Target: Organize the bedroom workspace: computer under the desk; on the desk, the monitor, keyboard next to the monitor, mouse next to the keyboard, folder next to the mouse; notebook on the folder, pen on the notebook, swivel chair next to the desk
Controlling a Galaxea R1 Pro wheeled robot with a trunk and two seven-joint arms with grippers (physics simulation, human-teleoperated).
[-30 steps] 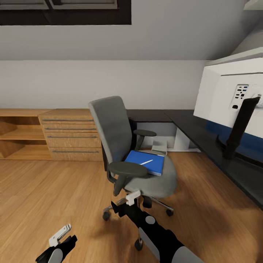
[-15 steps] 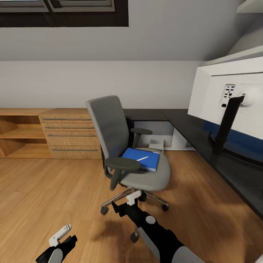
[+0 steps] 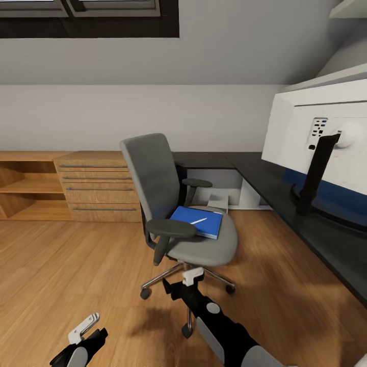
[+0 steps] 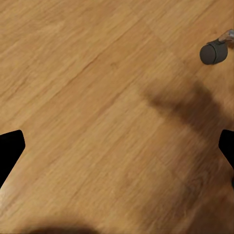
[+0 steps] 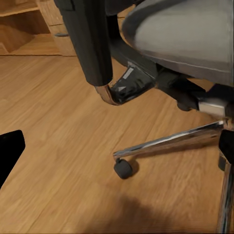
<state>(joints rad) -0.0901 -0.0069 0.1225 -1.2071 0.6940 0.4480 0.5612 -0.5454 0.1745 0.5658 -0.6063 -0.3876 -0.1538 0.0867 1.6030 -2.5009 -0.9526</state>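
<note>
Wood floor (image 3: 76, 265), white wall (image 3: 153, 112)

Uneven, soft light, darker on the floor at right and under the desk; no glare. Soft dark shadow on wooden floor (image 3: 76, 265) beneath swivel chair (image 3: 173, 204), seen again as blurred patch in left wrist view. Render slightly soft, fine edges smeared. Straight lines lean toward head view's edges. Dark tabletop (image 3: 306, 224) shows faint sheen. Fingers (image 4: 9, 151) plain black silhouettes, undetailed.

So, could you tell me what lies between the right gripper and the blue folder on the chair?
In the head view, the swivel chair's seat front separates the right gripper from the folder.
</note>
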